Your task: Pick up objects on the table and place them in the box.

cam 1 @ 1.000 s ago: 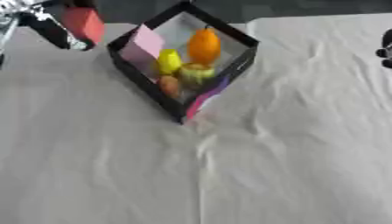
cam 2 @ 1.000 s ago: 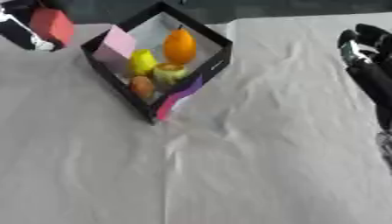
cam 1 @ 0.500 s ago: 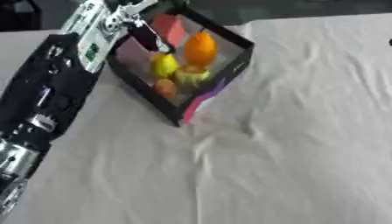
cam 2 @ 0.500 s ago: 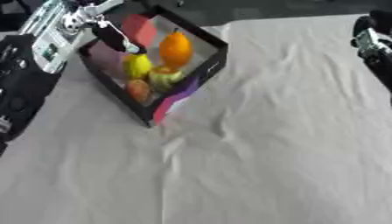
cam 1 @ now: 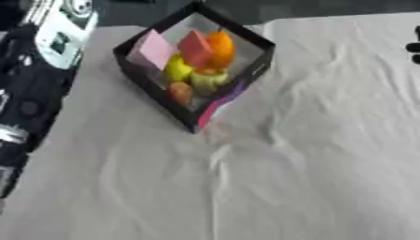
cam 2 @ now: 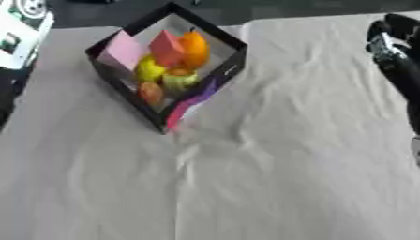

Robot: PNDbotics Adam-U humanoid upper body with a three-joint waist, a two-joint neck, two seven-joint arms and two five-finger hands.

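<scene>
The black square box (cam 2: 234,65) holds a red block (cam 2: 167,47) beside an orange fruit (cam 2: 195,47). My left arm (cam 1: 37,79) lies left of the box, my right hand (cam 2: 393,44) to its right; I cannot tell either hand's finger state.

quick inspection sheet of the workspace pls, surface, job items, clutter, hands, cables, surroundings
surface: table covered with a wrinkled white cloth.
job's things: black box at upper centre, standing cornerwise; inside are a red block, pink block, orange fruit, yellow fruit, a green-yellow piece and a small orange-brown piece. Nothing seen loose on the cloth.
clutter: nothing seen.
hands: left arm along the left edge, its hand not made out; right hand at the right edge, fingers unclear.
cables: nothing seen.
surroundings: dark strip beyond the far table edge.
</scene>
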